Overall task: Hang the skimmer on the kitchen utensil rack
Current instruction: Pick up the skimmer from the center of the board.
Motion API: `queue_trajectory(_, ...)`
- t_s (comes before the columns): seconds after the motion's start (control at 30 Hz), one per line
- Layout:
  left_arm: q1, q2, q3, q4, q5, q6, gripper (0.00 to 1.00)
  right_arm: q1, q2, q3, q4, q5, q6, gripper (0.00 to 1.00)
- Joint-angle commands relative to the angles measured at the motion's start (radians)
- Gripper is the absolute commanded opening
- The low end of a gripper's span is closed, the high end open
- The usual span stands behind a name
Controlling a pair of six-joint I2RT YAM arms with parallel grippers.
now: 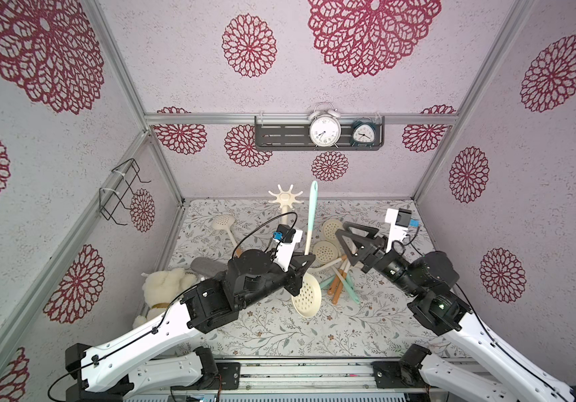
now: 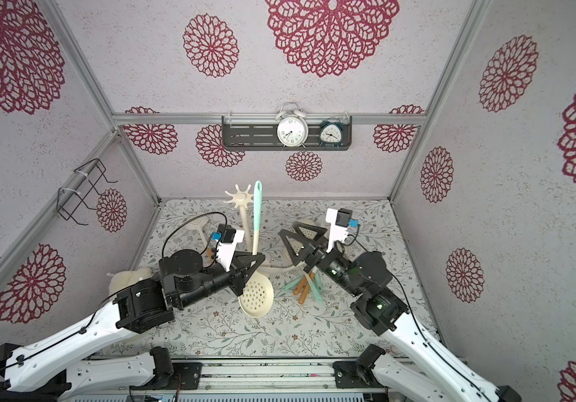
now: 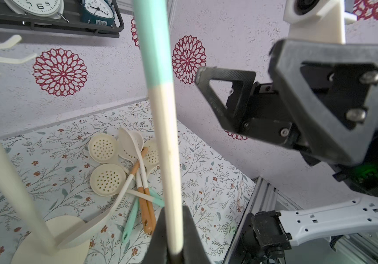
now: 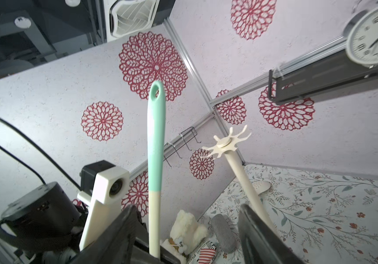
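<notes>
One claw engaged: left claw (image 3: 174,230) clamped low on cream-and-mint perforated plastic skimmer (image 1: 311,222), handle upright. Right claw (image 1: 344,245) spread wide, empty, just beside. Cream plastic star-crowned utensil rack (image 1: 286,199) near, hooks bare. Pickup done; hooking left.

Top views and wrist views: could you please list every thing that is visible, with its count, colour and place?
held skimmer: 1, cream head, mint handle, upright above the table's centre, head down
kitchen utensil rack: 1, cream, table's back
utensil pile: several, cream heads, orange or mint handles, right of centre
lone skimmer: 1, cream, left of the rack
plush toy: 1, cream-white, table's left edge
grey pad: 1, beside the plush toy
alarm clocks: 2, white and dark teal, on the shelf
shelf: 1, dark grey, back wall
wire rack: 1, black, left wall
table: 1, floral cover
left gripper: shut on the held skimmer's handle
right gripper: open, beside that handle, holding nothing
</notes>
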Motion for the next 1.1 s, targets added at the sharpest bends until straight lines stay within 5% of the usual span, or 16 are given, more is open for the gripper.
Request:
queue_trajectory(0.0, 0.01, -0.001, -0.011, 0.074, 0.041, -0.022, 0.0, 0.146, 0.065, 0.088, 0.047, 0.203, -0.154, 0.69)
queue_trajectory(0.13, 0.009, -0.008, -0.019, 0.075, 0.034, -0.023, 0.0, 0.255, 0.133, 0.163, 0.029, 0.373, -0.24, 0.63)
queue_trajectory(0.33, 0.01, -0.019, -0.025, 0.074, 0.025, -0.02, 0.0, 0.282, 0.171, 0.213, -0.018, 0.494, -0.251, 0.57)
queue_trajectory(0.9, 0.012, -0.018, -0.028, 0.076, 0.021, -0.018, 0.0, 0.281, 0.259, 0.364, -0.199, 0.504, -0.351, 0.35)
queue_trajectory(1.07, 0.015, -0.015, -0.028, 0.07, 0.02, -0.017, 0.0, 0.28, 0.266, 0.373, -0.214, 0.511, -0.361, 0.14)
